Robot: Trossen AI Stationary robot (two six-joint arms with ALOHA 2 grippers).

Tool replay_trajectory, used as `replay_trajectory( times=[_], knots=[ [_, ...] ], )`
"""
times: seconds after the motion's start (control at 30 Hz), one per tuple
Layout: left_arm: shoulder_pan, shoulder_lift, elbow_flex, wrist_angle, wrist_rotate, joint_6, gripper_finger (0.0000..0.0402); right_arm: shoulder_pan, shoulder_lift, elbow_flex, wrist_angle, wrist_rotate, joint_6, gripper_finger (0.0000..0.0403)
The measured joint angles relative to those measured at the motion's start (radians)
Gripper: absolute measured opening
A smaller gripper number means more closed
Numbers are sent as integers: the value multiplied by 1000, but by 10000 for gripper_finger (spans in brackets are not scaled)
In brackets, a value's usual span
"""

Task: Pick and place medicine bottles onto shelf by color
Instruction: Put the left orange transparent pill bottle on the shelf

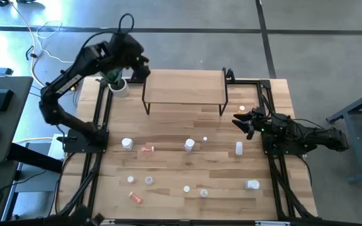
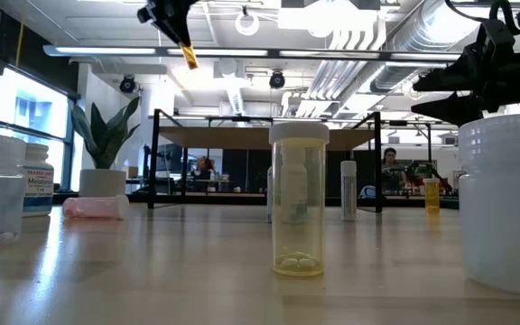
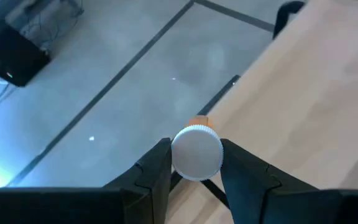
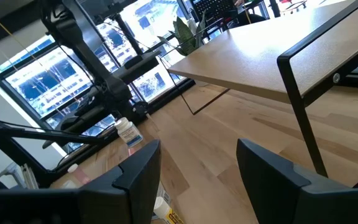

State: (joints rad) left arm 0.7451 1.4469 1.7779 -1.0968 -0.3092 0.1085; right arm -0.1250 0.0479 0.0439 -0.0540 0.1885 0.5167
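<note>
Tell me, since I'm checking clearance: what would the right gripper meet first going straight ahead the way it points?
Probably the shelf: the open right gripper faces its black leg and board edge over bare tabletop. Depth is unclear, so it might pass beneath.

Thirteen medicine bottles in all, as far as countable from above. Twelve on the tabletop. One capped orange bottle up between the jaws of the left gripper.

By colour:
- Nine white or clear.
- Four orange or pink: two lying toward the tabletop's eight o'clock side, one upright at four o'clock of the shelf, and the held one.

One shelf. Two arms. One potted plant.
</note>
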Motion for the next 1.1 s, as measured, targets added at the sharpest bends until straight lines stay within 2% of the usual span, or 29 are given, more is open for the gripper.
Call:
replay_trajectory(
  times=[0.23,0.43,0.53,0.67,1.1],
  knots=[
    [59,132,62,-13,74,0,113,0,0,0,0,0,0,202],
    [68,227,78,-73,76,-2,113,0,0,0,0,0,0,202],
    [67,261,79,-116,118,-25,113,0,0,0,0,0,0,202],
    [65,296,79,-164,170,-35,113,0,0,0,0,0,0,202],
    [64,347,79,-263,178,-79,113,0,0,0,0,0,0,202]
  ],
)
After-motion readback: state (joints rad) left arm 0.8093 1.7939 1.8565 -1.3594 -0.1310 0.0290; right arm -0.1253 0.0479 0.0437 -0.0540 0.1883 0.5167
